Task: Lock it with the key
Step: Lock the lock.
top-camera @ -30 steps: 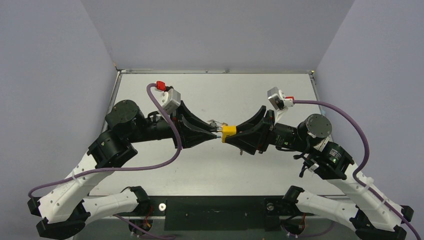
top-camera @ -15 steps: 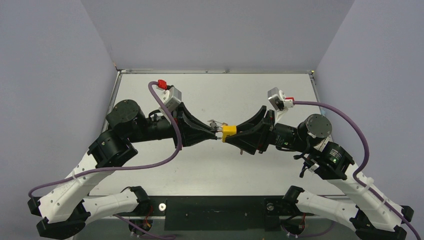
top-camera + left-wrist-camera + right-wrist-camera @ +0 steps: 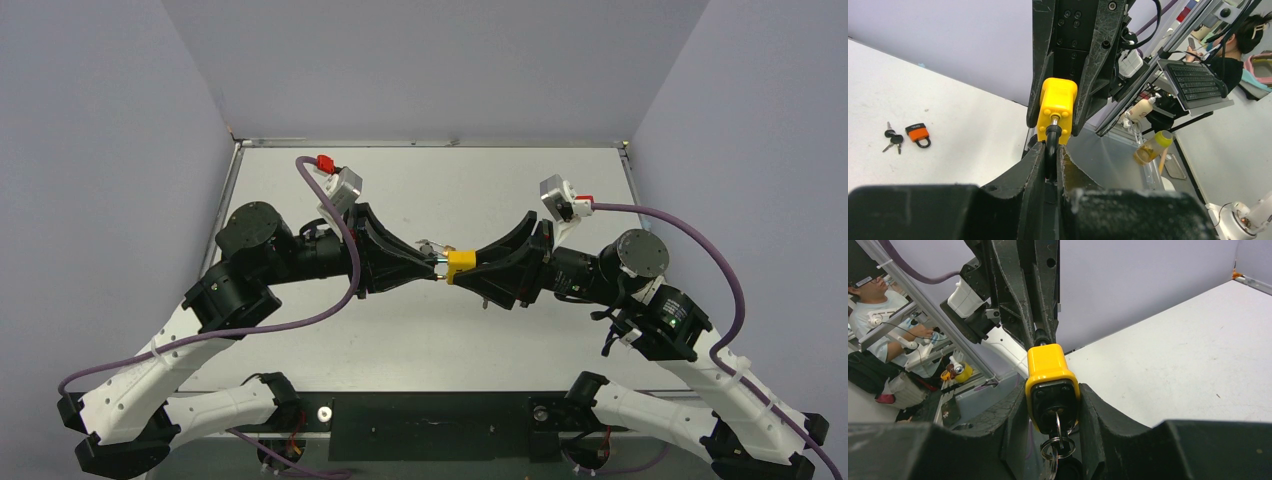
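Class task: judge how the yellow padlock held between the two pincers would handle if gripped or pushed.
The yellow padlock looks rigid and is probably heavy for its size. Its smooth casing might slip in the right pincer. The key ring hanging from its keyhole would likely swing loosely.

Grips the yellow padlock (image 3: 1048,365) in the right gripper (image 3: 1053,407), jaws pressed against both flanks, black keyhole face turned to the camera. Shows the key (image 3: 1055,421) seated in that face — ring (image 3: 1059,444) and further keys dangling below, between the jaws. Meets the left gripper (image 3: 1041,335) at the padlock's far end, closed there. Backed by the white worktop (image 3: 1173,355) on the right — purple wall (image 3: 1128,285) beyond.
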Robot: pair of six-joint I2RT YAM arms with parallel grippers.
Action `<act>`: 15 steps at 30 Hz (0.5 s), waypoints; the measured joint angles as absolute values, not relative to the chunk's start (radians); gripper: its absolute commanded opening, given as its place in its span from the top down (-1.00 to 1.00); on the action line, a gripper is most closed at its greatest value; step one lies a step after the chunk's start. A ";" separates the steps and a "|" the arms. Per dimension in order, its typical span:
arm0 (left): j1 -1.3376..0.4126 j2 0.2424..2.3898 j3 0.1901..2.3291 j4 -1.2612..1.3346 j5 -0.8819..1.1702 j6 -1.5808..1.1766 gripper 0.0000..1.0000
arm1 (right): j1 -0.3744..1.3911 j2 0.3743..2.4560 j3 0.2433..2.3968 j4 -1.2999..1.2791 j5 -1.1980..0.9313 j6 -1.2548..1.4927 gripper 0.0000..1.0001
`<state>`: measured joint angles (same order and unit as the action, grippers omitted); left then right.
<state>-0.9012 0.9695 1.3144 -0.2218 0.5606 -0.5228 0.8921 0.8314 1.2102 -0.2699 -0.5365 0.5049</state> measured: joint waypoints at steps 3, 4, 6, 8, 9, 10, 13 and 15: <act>-0.901 0.970 1.310 -0.207 0.561 -0.542 1.00 | 0.899 0.834 1.212 -0.268 -0.532 0.505 1.00; -0.901 0.970 1.309 -0.200 0.560 -0.547 1.00 | 0.902 0.835 1.212 -0.266 -0.529 0.505 1.00; -0.902 0.970 1.306 -0.191 0.560 -0.553 1.00 | 0.912 0.837 1.212 -0.258 -0.524 0.506 1.00; -0.906 0.970 1.306 -0.181 0.557 -0.561 1.00 | 0.922 0.841 1.214 -0.248 -0.521 0.506 1.00; -0.910 0.969 1.306 -0.174 0.553 -0.563 1.00 | 0.929 0.844 1.217 -0.244 -0.518 0.506 1.00; -0.913 0.969 1.306 -0.169 0.548 -0.565 1.00 | 0.933 0.846 1.220 -0.241 -0.515 0.506 1.00; -0.926 0.966 1.306 -0.156 0.527 -0.564 1.00 | 0.942 0.848 1.223 -0.232 -0.505 0.506 1.00; -0.935 0.965 1.306 -0.152 0.514 -0.564 1.00 | 0.945 0.848 1.224 -0.229 -0.498 0.506 1.00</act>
